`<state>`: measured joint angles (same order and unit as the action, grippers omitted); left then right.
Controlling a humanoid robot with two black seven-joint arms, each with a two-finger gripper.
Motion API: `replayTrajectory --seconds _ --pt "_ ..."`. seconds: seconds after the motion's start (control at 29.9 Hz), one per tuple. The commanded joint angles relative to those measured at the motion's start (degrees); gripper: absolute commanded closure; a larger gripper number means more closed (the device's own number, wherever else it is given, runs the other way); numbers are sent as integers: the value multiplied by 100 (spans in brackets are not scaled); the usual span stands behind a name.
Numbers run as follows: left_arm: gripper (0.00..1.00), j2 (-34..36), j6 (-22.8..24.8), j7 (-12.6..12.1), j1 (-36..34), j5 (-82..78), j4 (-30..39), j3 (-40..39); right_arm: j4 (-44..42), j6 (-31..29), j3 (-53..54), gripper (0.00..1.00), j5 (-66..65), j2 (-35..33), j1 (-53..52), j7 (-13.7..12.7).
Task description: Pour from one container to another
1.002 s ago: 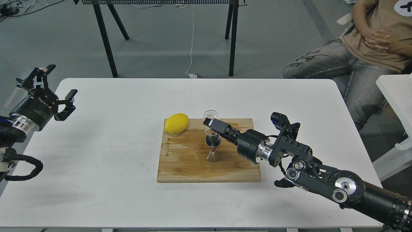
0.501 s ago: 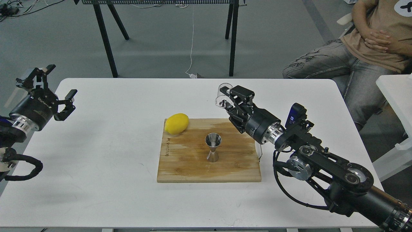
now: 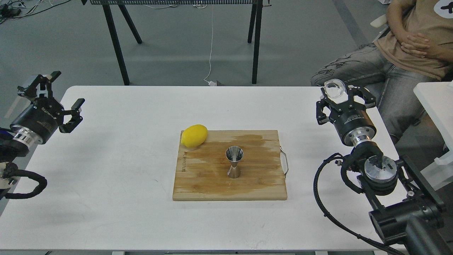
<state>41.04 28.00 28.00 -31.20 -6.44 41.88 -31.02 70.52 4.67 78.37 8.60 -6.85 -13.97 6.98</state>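
1. My way down to the jigger [image 3: 234, 162] is open from above — only the lemon [image 3: 194, 135] sits near, at the board's [image 3: 212, 184] far-left corner.
2. Bare table [image 3: 116, 170] flanks the board.

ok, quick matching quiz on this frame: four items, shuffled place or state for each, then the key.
Items:
1. lemon
2. jigger
3. glass cup
4. left gripper

States:
A. held in the right gripper, off the board
B. open, holding nothing, by the table's left edge
C. upright, mid cutting board
D. on the board's far left corner

Pairs: 1-D, 2-C, 3-A, 4-B
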Motion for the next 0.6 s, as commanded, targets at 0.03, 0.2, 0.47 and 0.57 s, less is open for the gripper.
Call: replayTrajectory --seconds 0.03,0.2,0.47,0.57 --pt "1 -8 0 0 0 3 5 0 -643 271 363 57 669 -27 35 -30" --pt "1 -8 0 0 9 3 5 0 -987 666 486 58 687 -9 26 -22" --pt "1 -8 0 0 9 3 5 0 -1312 1185 592 58 757 26 -35 -4" --pt "1 -8 0 0 9 -6 -4 0 -1374 1282 592 58 766 26 -44 -4"
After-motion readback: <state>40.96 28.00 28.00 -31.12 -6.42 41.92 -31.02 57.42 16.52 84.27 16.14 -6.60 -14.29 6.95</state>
